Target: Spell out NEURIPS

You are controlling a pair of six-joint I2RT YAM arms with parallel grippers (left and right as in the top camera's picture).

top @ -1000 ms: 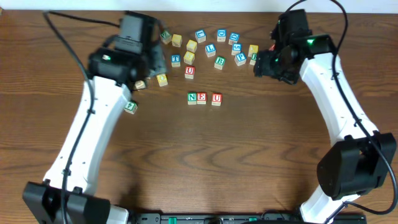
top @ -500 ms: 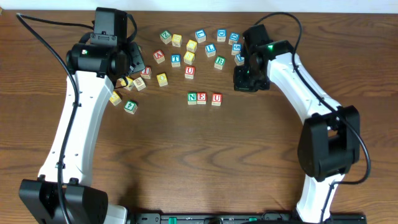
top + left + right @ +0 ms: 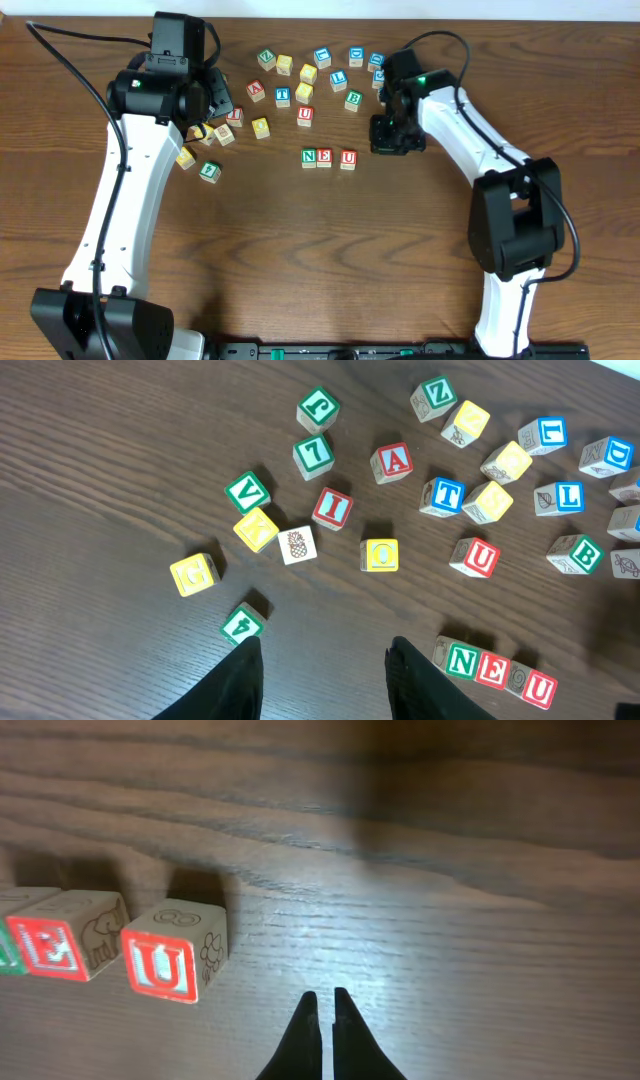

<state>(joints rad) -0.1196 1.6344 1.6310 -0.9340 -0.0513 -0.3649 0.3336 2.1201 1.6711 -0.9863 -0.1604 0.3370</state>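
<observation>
Dark, streaky wood grain is running across the table, and we are seeing small, square-edged wooden cubes with painted borders on it. Three are sitting side by side in a row at the middle: the green N cube, the red E cube and the red U cube. Other loose cubes are lying scattered behind them. Our right hand is pinching shut on nothing, near the U cube's right; a second ago it was open, farther right. Our left hand is hanging narrowly parted and empty, having swung leftward.
</observation>
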